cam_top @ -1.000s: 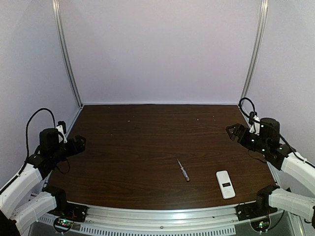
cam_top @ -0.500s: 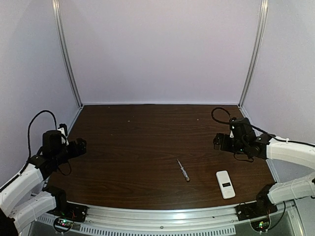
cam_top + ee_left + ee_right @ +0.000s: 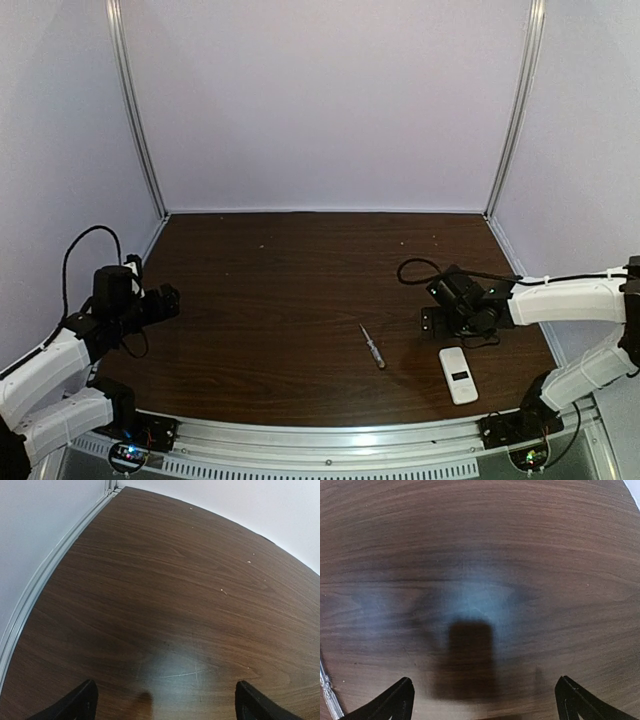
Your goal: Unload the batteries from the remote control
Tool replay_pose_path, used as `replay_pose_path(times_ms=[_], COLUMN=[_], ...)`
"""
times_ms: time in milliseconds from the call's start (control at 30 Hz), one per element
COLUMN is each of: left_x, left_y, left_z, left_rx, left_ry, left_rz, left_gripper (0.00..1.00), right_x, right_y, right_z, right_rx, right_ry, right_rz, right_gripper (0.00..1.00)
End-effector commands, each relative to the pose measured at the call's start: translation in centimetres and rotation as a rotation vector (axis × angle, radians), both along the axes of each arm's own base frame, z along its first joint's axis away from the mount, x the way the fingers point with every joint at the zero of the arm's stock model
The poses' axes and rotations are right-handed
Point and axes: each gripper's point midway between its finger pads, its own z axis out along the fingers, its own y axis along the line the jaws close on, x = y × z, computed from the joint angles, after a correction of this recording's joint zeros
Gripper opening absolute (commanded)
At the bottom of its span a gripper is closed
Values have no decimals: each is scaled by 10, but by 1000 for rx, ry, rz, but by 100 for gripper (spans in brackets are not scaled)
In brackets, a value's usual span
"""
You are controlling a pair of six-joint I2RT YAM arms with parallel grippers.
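Right arm has swung in from the right edge. Top view: right gripper (image 3: 432, 324) hovers mid-right, just up-frame of the remote control (image 3: 458, 374), which lies lower right with its window face up; likely lining up a grab. Batteries unseen, presumably inside. Screwdriver (image 3: 372, 346) lies lower centre, apart. Left gripper (image 3: 170, 298) sits at left edge, out of the way. Left wrist: jaws wide over bare table (image 3: 165, 590). Right wrist: jaws wide, only wood, remote out of frame

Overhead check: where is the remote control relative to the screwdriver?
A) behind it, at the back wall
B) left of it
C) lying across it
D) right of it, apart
D: the remote control lies to the right of the screwdriver, with bare table between them.
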Motion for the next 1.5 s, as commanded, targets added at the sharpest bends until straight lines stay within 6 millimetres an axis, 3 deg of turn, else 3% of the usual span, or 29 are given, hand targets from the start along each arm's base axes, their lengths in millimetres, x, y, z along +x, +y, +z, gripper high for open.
replay_pose_path(times_ms=[0, 233, 400, 1000, 1467], left_x=[6, 6, 7, 7, 7], left_y=[0, -1, -1, -1, 0], left_z=[8, 6, 2, -2, -5], left_rx=[-4, -4, 1, 3, 4], left_ry=[-32, -26, -4, 16, 27], left_rz=[14, 15, 16, 22, 26], left_gripper=[97, 97, 97, 97, 97], right_x=[-26, -55, -70, -95, -112], right_y=[-18, -23, -16, -8, 5], right_z=[-2, -11, -7, -32, -56], right_rx=[-35, 68, 126, 189, 78], right_ry=[11, 20, -3, 71, 107], right_rz=[-70, -83, -76, -146, -90], right_gripper=[100, 100, 100, 100, 100])
